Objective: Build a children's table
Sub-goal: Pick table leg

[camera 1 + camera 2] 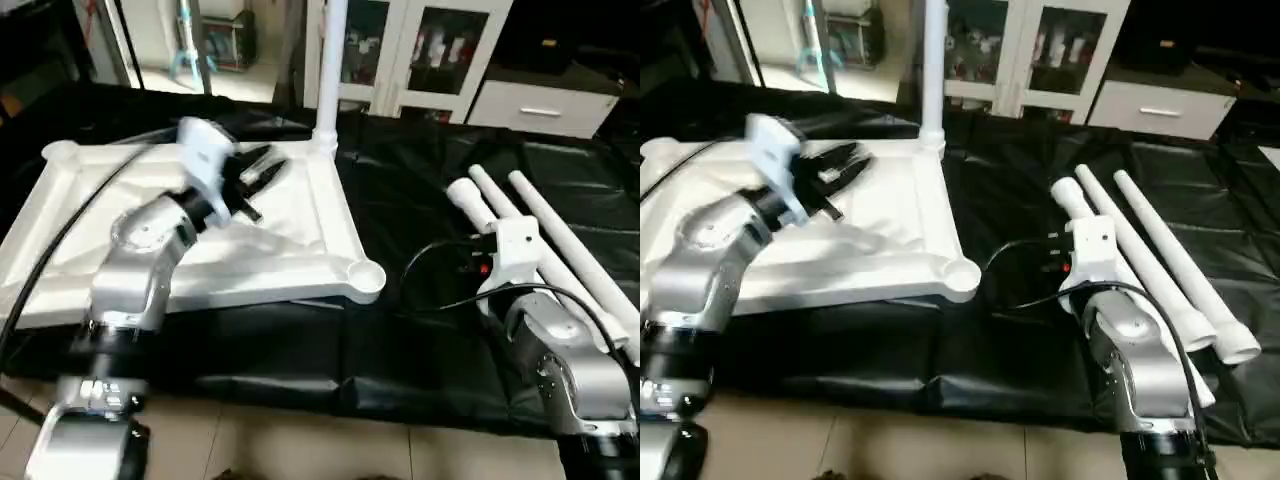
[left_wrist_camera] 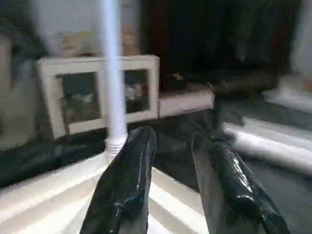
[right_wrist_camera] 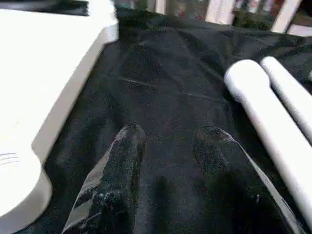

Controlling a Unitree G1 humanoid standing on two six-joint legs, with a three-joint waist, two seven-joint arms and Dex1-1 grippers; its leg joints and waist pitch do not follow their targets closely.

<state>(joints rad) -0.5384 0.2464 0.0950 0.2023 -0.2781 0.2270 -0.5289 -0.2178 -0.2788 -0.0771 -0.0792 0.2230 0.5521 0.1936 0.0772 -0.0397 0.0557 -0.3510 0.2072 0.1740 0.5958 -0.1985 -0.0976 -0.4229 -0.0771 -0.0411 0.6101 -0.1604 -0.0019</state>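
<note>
The children's table top (image 1: 300, 235) lies upside down on a black sheet, ribbed side up. One white leg (image 1: 331, 60) stands upright in its far right corner socket. My left gripper (image 1: 265, 172) hovers over the top a little short of that leg (image 2: 111, 73), open and holding nothing. Three more legs (image 1: 570, 245) lie side by side on the sheet to the right. My right gripper (image 3: 168, 134) is open and empty, low over the sheet between the top's near right corner socket (image 1: 366, 277) and the lying legs (image 3: 263, 102).
The black sheet (image 1: 400, 190) covers the work area, with tiled floor (image 1: 300, 445) along its near edge. A white glass-door cabinet (image 1: 420, 50) and a white drawer unit (image 1: 540, 105) stand behind. A black cable (image 1: 440, 255) runs to my right wrist.
</note>
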